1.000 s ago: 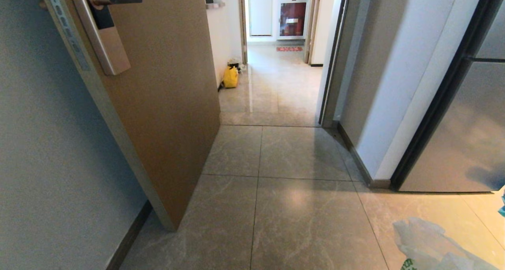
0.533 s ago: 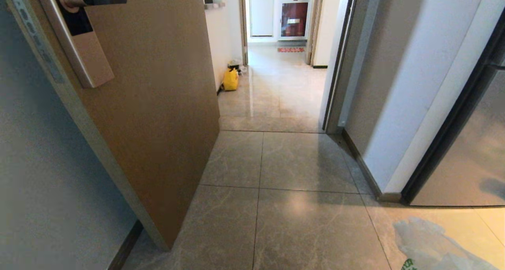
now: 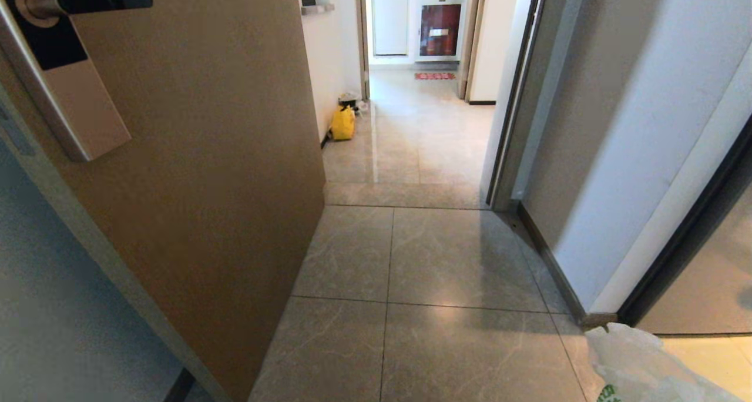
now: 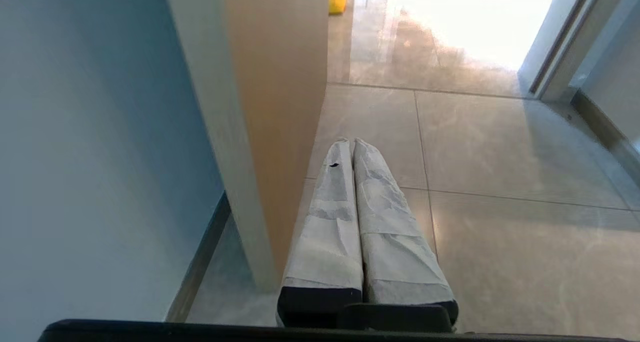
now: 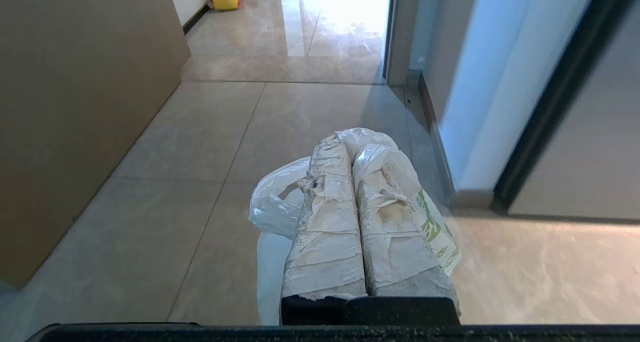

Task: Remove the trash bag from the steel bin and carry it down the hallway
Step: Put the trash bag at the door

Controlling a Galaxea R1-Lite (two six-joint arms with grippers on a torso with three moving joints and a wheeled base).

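Right gripper point(image 5: 354, 144): jaws clenched on the thin white see-through plastic trash bag point(image 5: 280, 207) with green printing — the film is bunched between the two tape-wrapped fingers point(image 5: 325, 222) and spills out on both sides of them. A loop of handle bulges free on one side; the printed panel hangs on the other. In the head view only a crumpled corner of the bag point(image 3: 640, 361) shows, at the lower right, clear of the floor as far as I can tell.

Left gripper point(image 4: 354, 141): jaws pressed together, holding nothing, pointing at the tiles beside the edge of the tan wooden door point(image 4: 270, 107).

Handling, judged: the bag looks light and nearly empty, since the film hangs slack with no taut bulge. Soft and slick, easily torn. Best hold is the gathered neck or the loop handles, where several layers stack up; a pinch on a single layer would likely slip or stretch. The present grip sits on bunched film, which seems adequate.

Surroundings: the hallway of glossy grey-beige marble-look tiles point(image 3: 429, 255) runs ahead through an open doorway — the door with a black lever handle point(image 3: 88, 1) stands close on the left, a white wall with dark skirting point(image 3: 617, 155) on the right. A yellow bag point(image 3: 342, 123) sits well ahead against the left wall. The steel bin is in no view.
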